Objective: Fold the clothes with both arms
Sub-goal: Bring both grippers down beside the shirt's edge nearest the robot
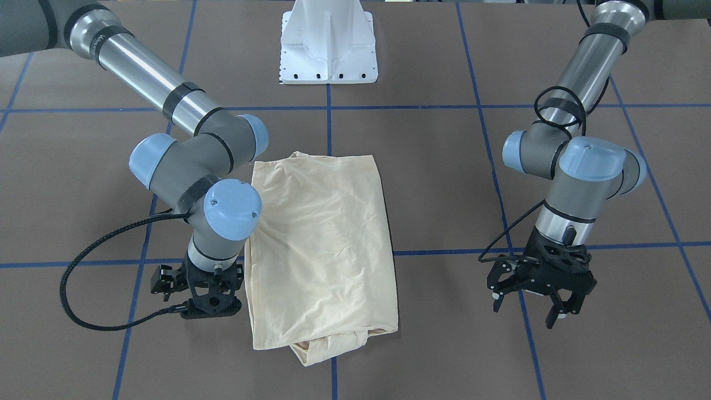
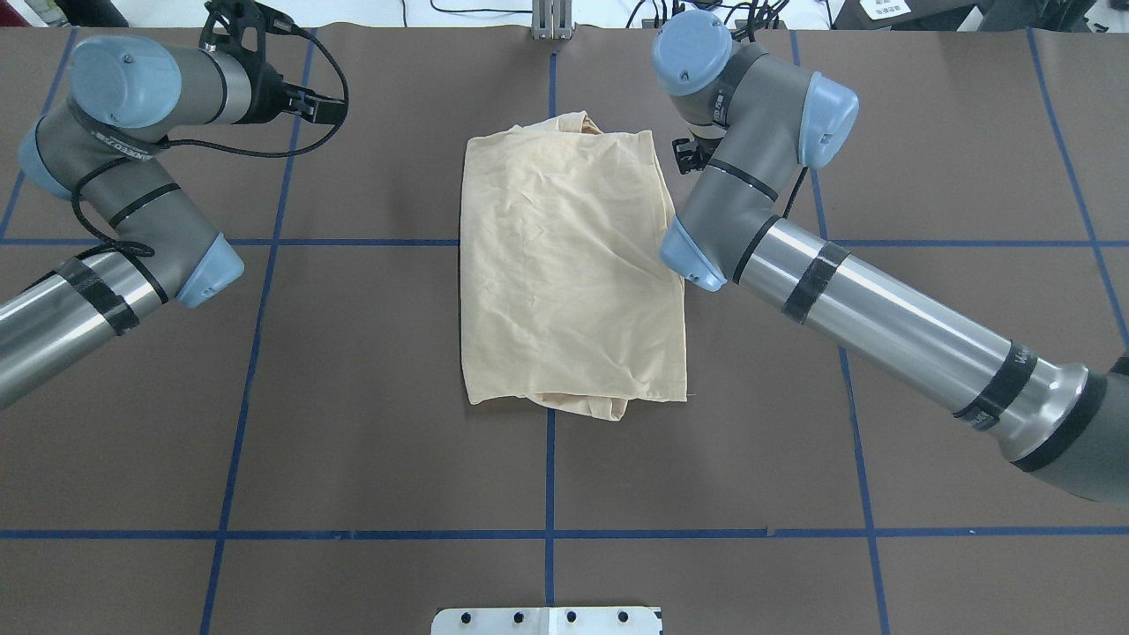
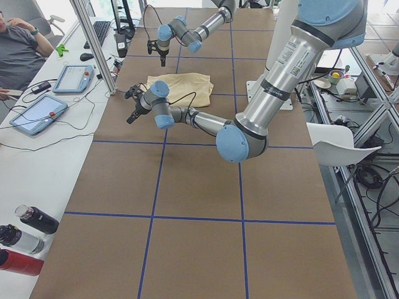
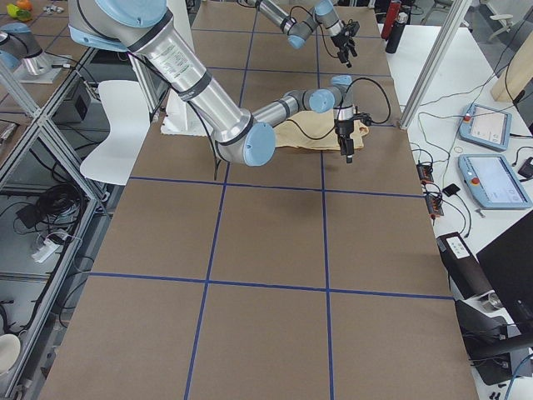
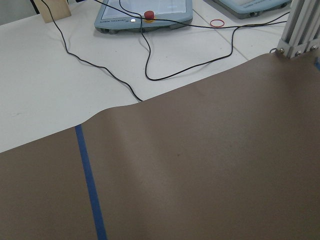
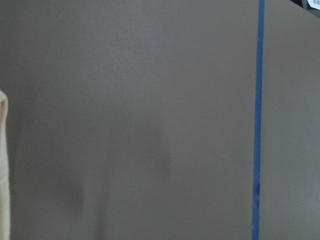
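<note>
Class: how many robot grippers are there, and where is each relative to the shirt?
2. The left gripper hangs well clear of the shirt; the right gripper is close beside its edge.

Brown table cover [image 5: 200, 165] with 1 blue tape line [image 5: 90, 185], black cables [image 5: 146, 75] on white bench [image 5: 45, 85] beyond.

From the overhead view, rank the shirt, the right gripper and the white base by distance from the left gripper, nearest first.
1. shirt: table centre, to the right of the left gripper.
2. right gripper: at the shirt's opposite edge.
3. white base: bottom edge of the view, centre.
</note>
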